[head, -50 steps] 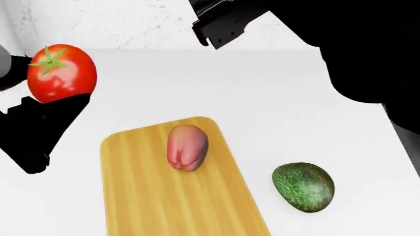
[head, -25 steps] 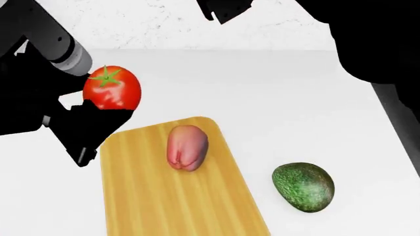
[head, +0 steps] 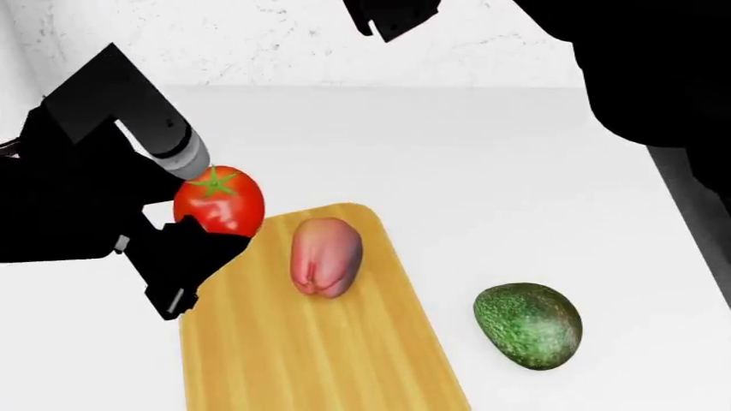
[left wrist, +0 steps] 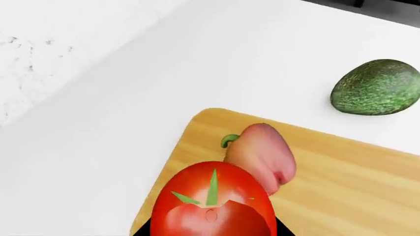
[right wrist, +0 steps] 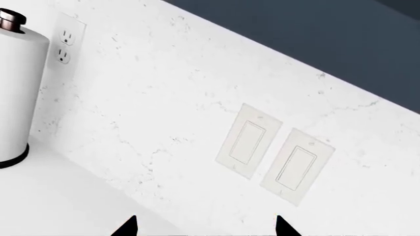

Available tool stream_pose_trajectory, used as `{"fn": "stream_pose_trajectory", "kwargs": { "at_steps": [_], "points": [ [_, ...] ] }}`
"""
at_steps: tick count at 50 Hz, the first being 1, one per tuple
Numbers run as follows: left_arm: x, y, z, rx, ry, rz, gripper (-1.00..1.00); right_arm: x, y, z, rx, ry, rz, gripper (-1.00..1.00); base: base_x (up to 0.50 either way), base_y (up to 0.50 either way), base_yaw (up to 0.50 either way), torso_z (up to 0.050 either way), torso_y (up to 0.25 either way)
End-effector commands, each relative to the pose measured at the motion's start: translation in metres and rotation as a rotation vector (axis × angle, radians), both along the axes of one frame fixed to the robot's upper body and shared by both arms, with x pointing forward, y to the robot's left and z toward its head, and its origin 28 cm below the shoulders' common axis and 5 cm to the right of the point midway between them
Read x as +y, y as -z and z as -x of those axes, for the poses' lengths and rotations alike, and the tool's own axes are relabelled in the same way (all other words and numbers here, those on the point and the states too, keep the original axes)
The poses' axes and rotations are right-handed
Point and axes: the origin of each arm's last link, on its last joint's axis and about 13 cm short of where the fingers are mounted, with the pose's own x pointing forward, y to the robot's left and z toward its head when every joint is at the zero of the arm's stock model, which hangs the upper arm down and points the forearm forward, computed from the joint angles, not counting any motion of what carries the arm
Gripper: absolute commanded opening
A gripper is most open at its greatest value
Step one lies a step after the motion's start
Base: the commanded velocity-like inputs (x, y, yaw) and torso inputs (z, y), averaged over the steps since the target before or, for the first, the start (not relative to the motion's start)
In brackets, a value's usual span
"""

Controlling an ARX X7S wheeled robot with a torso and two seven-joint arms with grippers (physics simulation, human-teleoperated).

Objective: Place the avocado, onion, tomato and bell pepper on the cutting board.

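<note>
Cutting board (head: 308,342), a light wooden rectangle with rounded corners and lengthwise grain, lies on a smooth white counter (head: 480,163) and carries the pinkish, lobed bell pepper (head: 325,256) near its far end. Beside the board on the robot's right, apart from it, sits the dark green, bumpy, egg-shaped avocado (head: 528,325). The left gripper (head: 211,227) is clamped on the glossy red tomato (head: 219,201), with its green star cap, at the board's far left corner, while the right gripper (right wrist: 204,227), fingertips spread apart and empty, faces a marbled white wall (right wrist: 196,98) with 2 flat rocker switches (right wrist: 272,160).
</note>
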Motion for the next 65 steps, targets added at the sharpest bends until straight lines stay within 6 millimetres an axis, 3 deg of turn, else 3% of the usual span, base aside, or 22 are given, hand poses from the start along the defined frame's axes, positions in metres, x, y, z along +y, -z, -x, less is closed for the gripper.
{"fn": "stream_pose_trajectory", "kwargs": {
  "at_steps": [1, 18, 29, 30, 45, 52, 60, 65],
  "points": [
    [-0.003, 0.011, -0.006, 0.030, 0.001, -0.016, -1.00, -0.001, 0.001, -0.002, 0.008, 0.001, -0.005, 1.00, 0.00, 0.00, 0.00, 0.000, 0.000],
    [-0.003, 0.032, -0.003, 0.063, -0.003, -0.033, -1.00, -0.002, 0.003, 0.000, 0.022, -0.013, -0.036, 1.00, 0.00, 0.00, 0.00, 0.001, 0.001],
    [-0.003, 0.033, -0.002, 0.078, 0.004, -0.045, -1.00, -0.002, 0.005, -0.001, 0.025, -0.011, -0.044, 1.00, 0.00, 0.00, 0.00, 0.000, 0.000],
    [-0.003, 0.032, -0.002, 0.072, 0.006, -0.050, 1.00, -0.002, 0.005, -0.001, 0.024, -0.010, -0.046, 1.00, 0.00, 0.00, 0.00, 0.000, 0.000],
    [-0.002, 0.008, 0.014, 0.026, 0.020, -0.024, 1.00, -0.003, -0.001, 0.000, 0.015, -0.004, -0.042, 1.00, 0.00, 0.00, 0.00, 0.000, 0.000],
    [0.001, -0.011, 0.031, -0.013, 0.027, 0.012, 1.00, -0.003, -0.002, 0.000, 0.018, -0.004, -0.042, 1.00, 0.00, 0.00, 0.00, 0.000, 0.000],
    [0.012, -0.018, 0.046, -0.040, -0.012, -0.005, 1.00, -0.006, -0.002, 0.001, 0.032, 0.010, -0.026, 1.00, 0.00, 0.00, 0.00, 0.000, 0.000],
    [0.022, -0.025, 0.068, -0.055, -0.023, -0.029, 1.00, -0.007, -0.004, 0.003, 0.028, 0.020, -0.019, 1.00, 0.00, 0.00, 0.00, 0.000, 0.000]
  ]
}}
